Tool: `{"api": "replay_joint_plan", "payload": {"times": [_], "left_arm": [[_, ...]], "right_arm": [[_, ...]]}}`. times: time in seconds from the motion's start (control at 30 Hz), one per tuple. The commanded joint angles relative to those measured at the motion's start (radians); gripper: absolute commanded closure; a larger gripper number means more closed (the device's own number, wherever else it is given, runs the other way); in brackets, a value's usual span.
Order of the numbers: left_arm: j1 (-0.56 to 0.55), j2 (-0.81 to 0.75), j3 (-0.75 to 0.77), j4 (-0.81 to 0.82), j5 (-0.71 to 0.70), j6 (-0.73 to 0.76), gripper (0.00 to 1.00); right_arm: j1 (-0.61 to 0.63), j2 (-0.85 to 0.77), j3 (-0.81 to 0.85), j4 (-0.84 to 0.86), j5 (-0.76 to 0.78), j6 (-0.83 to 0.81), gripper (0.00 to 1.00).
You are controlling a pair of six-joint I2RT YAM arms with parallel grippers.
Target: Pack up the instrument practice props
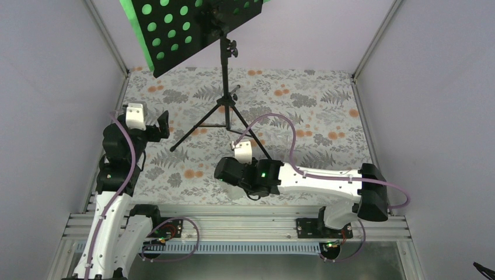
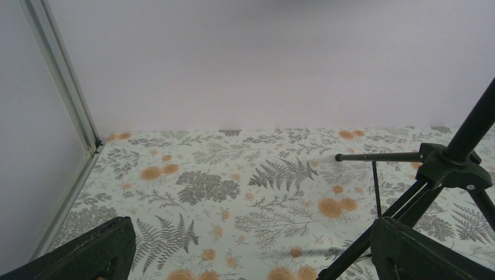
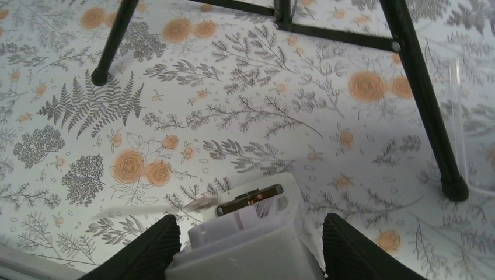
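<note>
The black music stand's round-holed desk (image 1: 192, 29) is tilted at the top of the view, with green pages (image 1: 152, 26) showing through the holes. Its tripod (image 1: 225, 105) stands on the flowered table; a leg crosses the right wrist view (image 3: 420, 87). My right gripper (image 1: 225, 170) is near the tripod's front leg. In the right wrist view it (image 3: 251, 223) is closing on the white metronome (image 3: 251, 239), which is hidden in the top view. My left gripper (image 1: 162, 124) is open and empty left of the tripod, whose hub (image 2: 449, 169) is at the right of its view.
The flowered cloth (image 1: 303, 116) covers the table between pale side walls. A metal post (image 2: 58, 76) marks the far left corner. A purple cable (image 1: 280, 119) loops over the right arm. An aluminium rail (image 1: 233, 224) runs along the near edge.
</note>
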Motion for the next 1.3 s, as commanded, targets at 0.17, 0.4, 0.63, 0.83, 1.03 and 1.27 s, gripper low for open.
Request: {"api": "replay_joint_plan", "payload": {"times": [0.17,0.4,0.63,0.83,1.03,1.27], "left_arm": [[-0.01,-0.031,-0.003,0.019,0.071,0.012,0.0],[-0.035,-0.02,-0.016,0.073,0.299,0.032,0.0],[-0.046,0.051,0.006,0.072,0.589,-0.169,0.01],[-0.086,0.069,-0.112,0.129,0.75,-0.436,0.06],[-0.238,0.063,-0.235,0.26,0.747,-0.561,0.07],[-0.396,0.207,-0.257,0.388,0.728,-0.595,0.25]], "right_arm": [[-0.056,-0.143,-0.199,0.353,0.0,-0.485,0.49],[-0.061,-0.195,-0.285,0.48,-0.144,-0.771,0.49],[-0.062,-0.249,-0.338,0.555,-0.282,-0.885,0.48],[-0.061,-0.28,-0.369,0.548,-0.297,-0.856,0.17],[-0.062,-0.323,-0.464,0.551,-0.312,-0.735,0.0],[-0.061,-0.346,-0.535,0.552,-0.276,-0.602,0.0]]}}
